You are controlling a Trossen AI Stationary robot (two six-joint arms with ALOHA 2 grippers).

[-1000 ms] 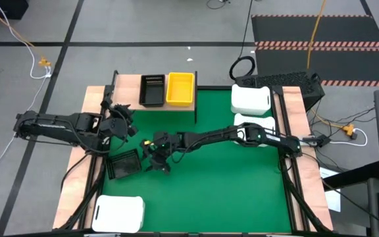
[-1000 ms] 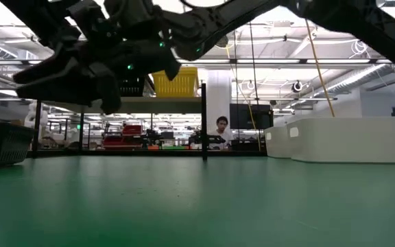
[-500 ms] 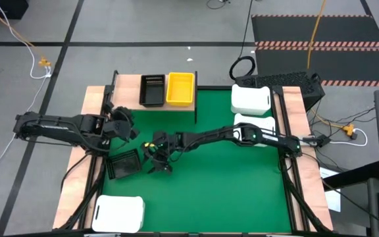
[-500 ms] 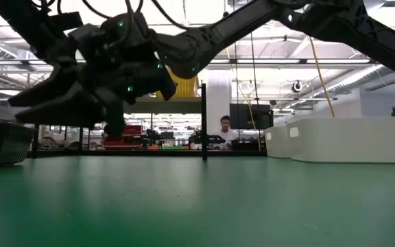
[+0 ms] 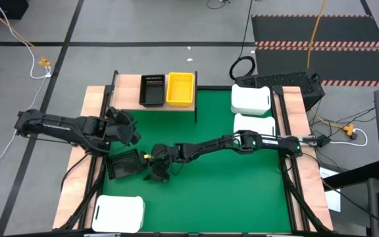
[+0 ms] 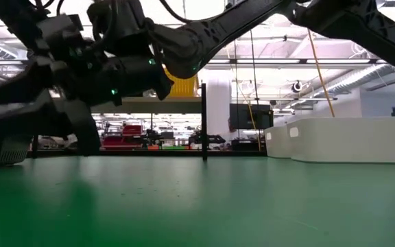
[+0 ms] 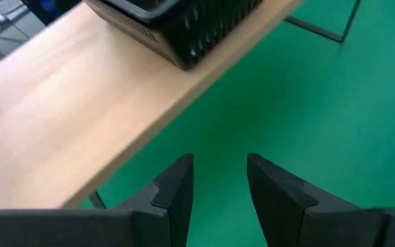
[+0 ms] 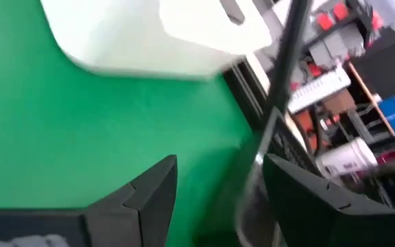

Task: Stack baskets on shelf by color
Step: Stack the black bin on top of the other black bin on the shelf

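Note:
The light-wood shelf [image 5: 127, 92] stands at the mat's far edge and carries one black basket [image 5: 152, 89] and one yellow basket [image 5: 180, 88] side by side. A second black basket [image 5: 124, 164] rests on its base on the green mat. My right gripper [image 5: 155, 171] is open, low over the mat, right beside that basket's right wall. My left gripper [image 5: 127, 129] is open and hovers between this basket and the shelf; its wrist view shows the shelf top [image 7: 67, 110] and the black basket [image 7: 184, 27] on it. The other baskets named for the task are out of view. My right gripper is open next to the right wall of the black basket on the mat. I cannot tell whether a finger touches that wall; the arm covers the spot from above and the wrist view is blurred.
Two white baskets [image 5: 251, 99] [image 5: 254, 124] sit at the mat's right edge and a third [image 5: 118, 214] at the near-left corner, also in the right wrist view [image 8: 149, 34]. The shelf's left half is bare wood. Free green mat [image 5: 229, 191] lies right of centre.
My right gripper has moved toward the table's near edge and down, staying beside the black basket on the mat. In the low view it has dropped and swung left. The baskets have stayed in place.

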